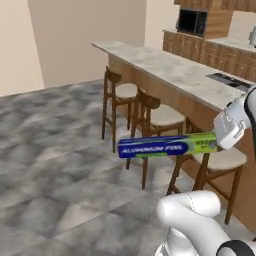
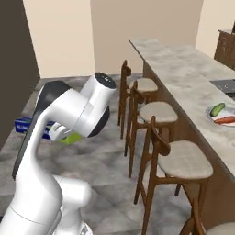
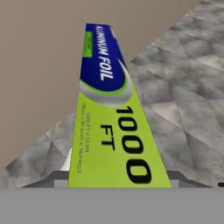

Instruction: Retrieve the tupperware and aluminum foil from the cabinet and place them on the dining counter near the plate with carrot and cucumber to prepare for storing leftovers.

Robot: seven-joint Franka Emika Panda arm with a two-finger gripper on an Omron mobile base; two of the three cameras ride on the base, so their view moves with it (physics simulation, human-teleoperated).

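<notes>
Currently gripper point(image 1: 216, 142) is clamping the long blue-and-lime aluminum foil box point(image 1: 167, 145), carrying it; next, reaching the marbled dining counter point(image 2: 183, 69) edge beside the plate point(image 2: 219, 118).

aluminum foil point(image 2: 27, 125) mostly hidden behind arm, plate point(image 2: 223, 114) cut by right edge

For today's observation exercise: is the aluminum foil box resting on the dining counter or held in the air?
In the air. The aluminum foil juts level from the gripper, above the floor, beside the stools.
</notes>
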